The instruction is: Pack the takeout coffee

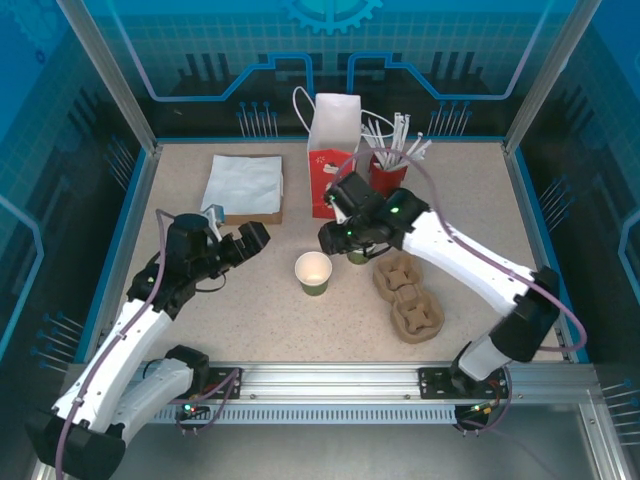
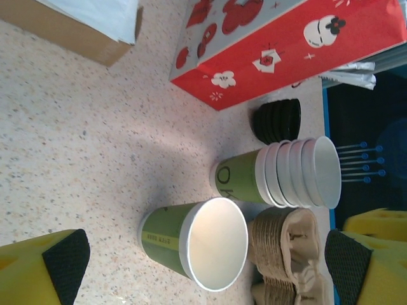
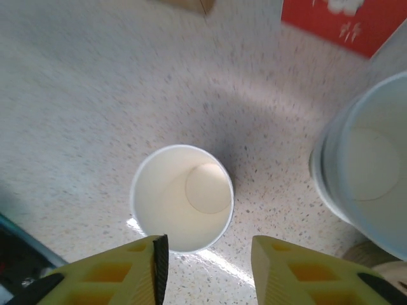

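Cup (image 1: 313,272) is parked upright for easy grabbing, right claw (image 3: 206,254) half-open and empty at 1 o'clock, left claw (image 1: 258,238) spread wide at 10.

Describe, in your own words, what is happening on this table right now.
Two robot arms are packing a takeout coffee. A paper cup stands upright and empty on the table, held by neither gripper. The right gripper hovers close above it, jaws apart with nothing between them. The left gripper is open nearby. The cup is not yet in the red paper bag behind it.
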Tool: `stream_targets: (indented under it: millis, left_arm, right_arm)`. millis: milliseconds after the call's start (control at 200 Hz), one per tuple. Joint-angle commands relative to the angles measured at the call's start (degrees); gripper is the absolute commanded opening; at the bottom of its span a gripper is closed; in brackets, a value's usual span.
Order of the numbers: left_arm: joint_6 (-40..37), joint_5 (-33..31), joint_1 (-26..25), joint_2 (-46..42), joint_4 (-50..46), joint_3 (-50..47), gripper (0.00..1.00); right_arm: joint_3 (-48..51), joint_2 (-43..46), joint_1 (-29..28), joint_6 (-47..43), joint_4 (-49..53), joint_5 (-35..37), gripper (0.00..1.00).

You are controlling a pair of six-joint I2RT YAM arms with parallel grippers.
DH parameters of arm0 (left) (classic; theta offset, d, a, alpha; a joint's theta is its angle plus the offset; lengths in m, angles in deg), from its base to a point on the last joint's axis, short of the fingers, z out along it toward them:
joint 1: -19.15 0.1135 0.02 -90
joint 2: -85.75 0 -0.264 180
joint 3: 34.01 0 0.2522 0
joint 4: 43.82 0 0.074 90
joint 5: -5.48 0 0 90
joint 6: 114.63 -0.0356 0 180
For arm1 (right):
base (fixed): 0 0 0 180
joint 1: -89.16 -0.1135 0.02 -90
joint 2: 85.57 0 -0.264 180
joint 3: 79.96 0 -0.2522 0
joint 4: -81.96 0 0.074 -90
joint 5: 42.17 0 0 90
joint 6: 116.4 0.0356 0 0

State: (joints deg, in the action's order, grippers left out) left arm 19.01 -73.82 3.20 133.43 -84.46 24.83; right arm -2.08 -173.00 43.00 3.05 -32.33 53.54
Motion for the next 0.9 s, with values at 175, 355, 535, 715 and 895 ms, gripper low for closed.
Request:
stream_targets:
  millis: [175, 355, 535, 715, 895]
  left_arm:
    - [5.03, 6.35, -0.92, 1.71, 8.08, -4.35, 0.99]
    - [5.4, 6.2, -1.33, 2.16, 8.22, -4.75, 0.99]
    - [5.59, 6.09, -1.72, 3.05, 8.58, -4.67, 0.99]
    - [5.58, 5.96, -1.94, 3.8, 8.53, -4.49, 0.99]
    - [5.71, 5.74, -2.24, 4.59, 8.6, -4.28, 0.99]
  right_arm:
    - [4.52, 10.73, 17.45, -4.63, 4.3, -2.72, 0.47]
    - [15.37, 14.44, 35.41, -4.46, -2.7, -12.17, 0.47]
    - [22.5, 9.03, 48.49, -1.69, -12.42, -23.77, 0.46]
    - [19.49, -2.37, 50.93, -2.02, -16.26, -26.33, 0.46]
    - [13.92, -11.92, 50.92, -1.57, -18.42, -26.49, 0.45]
